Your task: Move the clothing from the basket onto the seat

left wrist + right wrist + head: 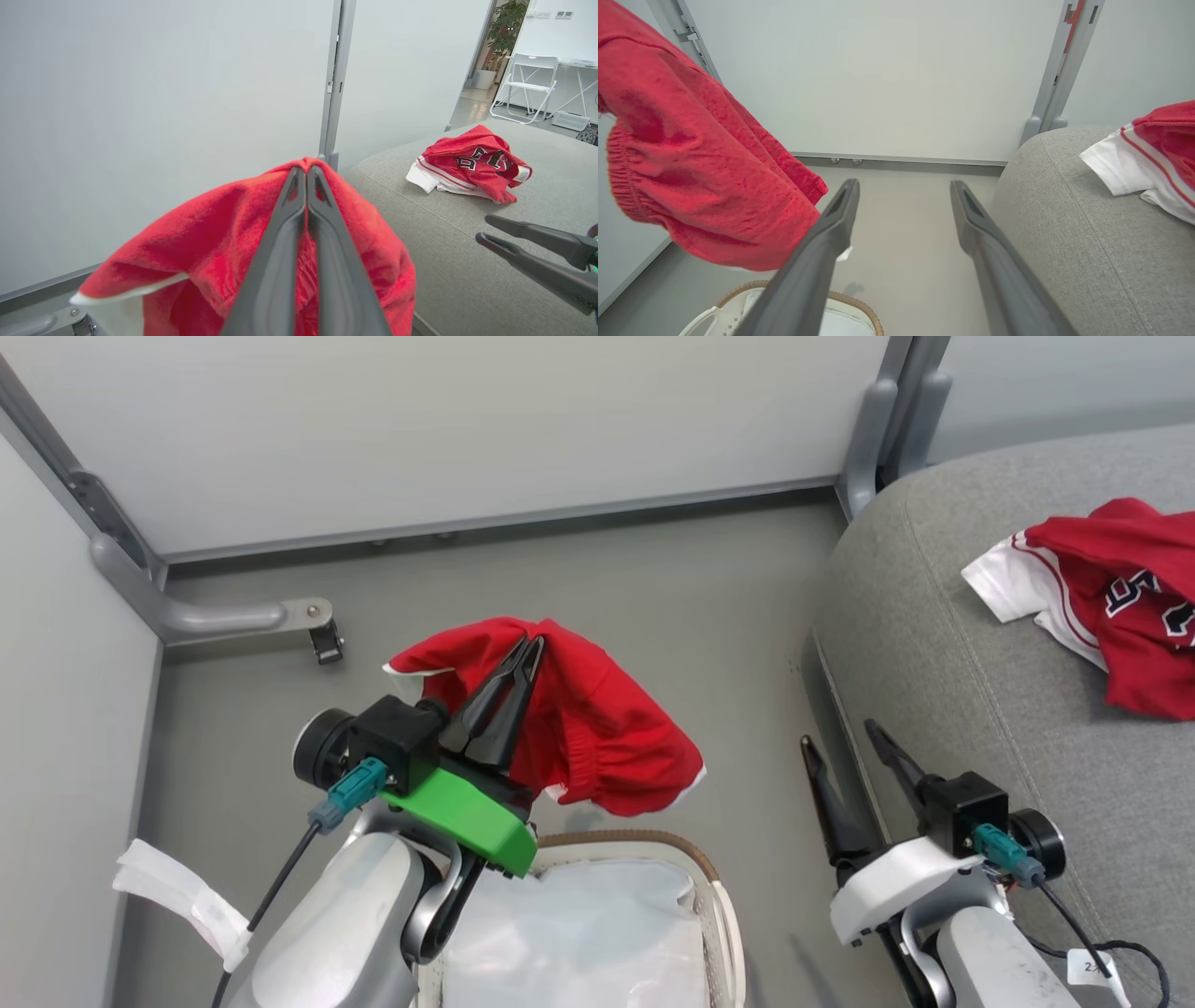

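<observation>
**Head view.** Left gripper point(530, 649), centre of frame: fingers pressed together, clamped on the plain red garment point(607, 737), which drapes over them. It hangs above the basket point(695, 859) at bottom centre, and a white liner point(579, 924) lies inside the basket. Seat point(952, 709), right side of frame: the jersey point(1130, 607) lies crumpled on it at upper right. Right gripper point(837, 735), lower right: fingers apart, holding nothing, beside the seat's near edge.

**Left wrist view.** Own fingers meet at frame centre, red cloth falling to both sides. Jersey on the seat, upper right. Right gripper's spread fingers enter at the lower right edge.

**Right wrist view.** Own fingers spread, grey floor point(901, 224) between them. Plain red garment hangs at left above the basket rim at bottom left. Seat at right, the jersey's white sleeve at the right edge.
</observation>
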